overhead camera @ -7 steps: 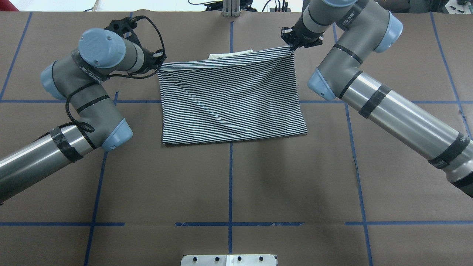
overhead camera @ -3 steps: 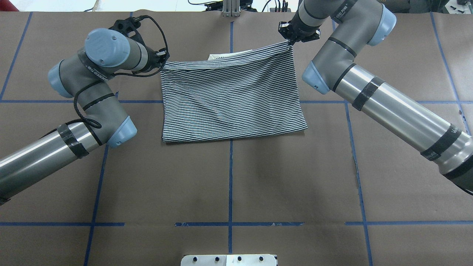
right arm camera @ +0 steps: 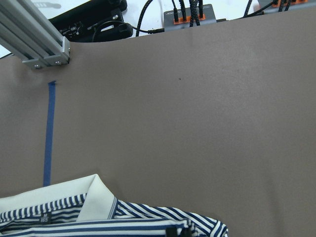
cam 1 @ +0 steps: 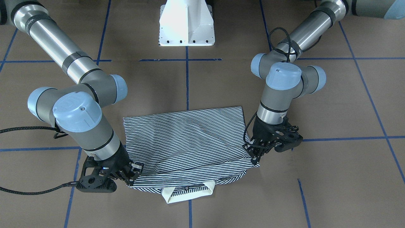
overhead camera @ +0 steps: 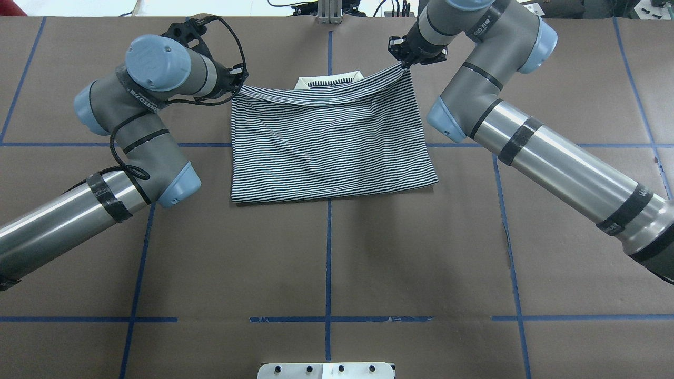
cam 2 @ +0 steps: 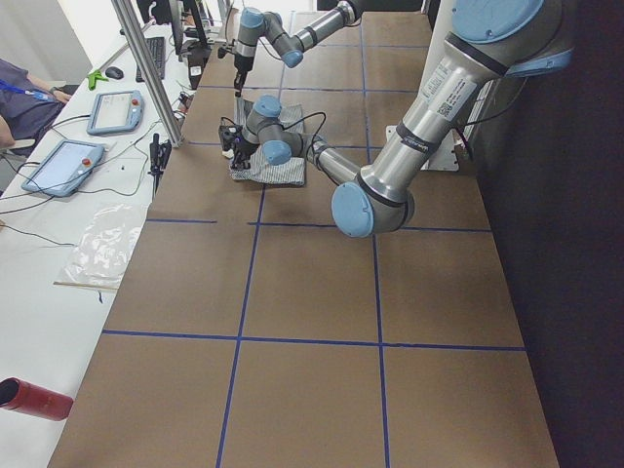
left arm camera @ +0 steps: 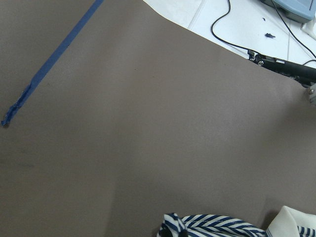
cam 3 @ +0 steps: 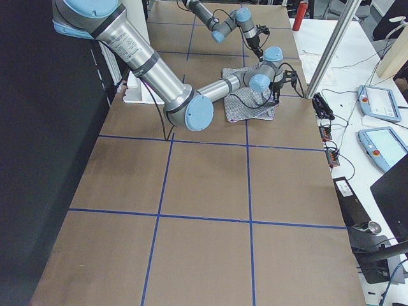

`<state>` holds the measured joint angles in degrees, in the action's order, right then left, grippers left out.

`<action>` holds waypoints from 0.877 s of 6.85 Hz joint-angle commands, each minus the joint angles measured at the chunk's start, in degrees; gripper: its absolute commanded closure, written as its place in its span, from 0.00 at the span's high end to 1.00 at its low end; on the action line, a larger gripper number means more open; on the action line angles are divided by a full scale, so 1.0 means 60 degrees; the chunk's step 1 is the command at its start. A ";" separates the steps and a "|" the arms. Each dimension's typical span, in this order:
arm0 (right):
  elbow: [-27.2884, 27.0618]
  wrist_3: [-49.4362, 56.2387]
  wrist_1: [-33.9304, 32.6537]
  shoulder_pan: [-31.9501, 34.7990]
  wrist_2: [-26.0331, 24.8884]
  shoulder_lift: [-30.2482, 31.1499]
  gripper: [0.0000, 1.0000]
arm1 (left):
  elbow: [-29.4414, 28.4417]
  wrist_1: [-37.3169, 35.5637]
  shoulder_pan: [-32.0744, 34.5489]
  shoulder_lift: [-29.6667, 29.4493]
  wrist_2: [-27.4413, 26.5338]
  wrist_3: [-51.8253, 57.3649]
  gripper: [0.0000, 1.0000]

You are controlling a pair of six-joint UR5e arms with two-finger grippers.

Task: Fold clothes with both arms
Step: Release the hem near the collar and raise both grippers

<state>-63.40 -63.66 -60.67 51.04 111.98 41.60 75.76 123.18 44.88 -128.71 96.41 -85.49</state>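
The clothes, a navy-and-white striped shirt (overhead camera: 331, 142), lie folded on the brown table, with the cream collar (overhead camera: 329, 81) peeking out at the far edge. My left gripper (overhead camera: 239, 84) is shut on the far left corner of the top layer. My right gripper (overhead camera: 404, 62) is shut on the far right corner. The held edge sags between them. In the front-facing view the shirt (cam 1: 186, 139) spreads between the left gripper (cam 1: 254, 155) and the right gripper (cam 1: 133, 177). Each wrist view shows only a strip of striped fabric (left arm camera: 207, 224) (right arm camera: 148, 222) at its bottom edge.
Blue tape lines grid the brown table (overhead camera: 326, 263). The white pedestal base (overhead camera: 326, 370) sits at the near edge. An aluminium post (overhead camera: 329, 10) and cables stand beyond the far edge. A side table with tablets (cam 2: 63, 166) and a red can (cam 2: 34, 398) lies past it.
Both grippers have carried the shirt's held edge farther from the robot and slightly inward. The edge sags more in the middle and more of the collar shows.
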 commanded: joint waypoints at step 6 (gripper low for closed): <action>-0.4157 -0.0010 0.0077 -0.0855 0.0410 0.3866 1.00 | 0.0933 -0.0778 0.0342 -0.0066 0.1246 -0.0019 1.00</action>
<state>-79.62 -63.36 -60.08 48.80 114.62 56.50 78.65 120.98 46.91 -129.15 103.07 -85.36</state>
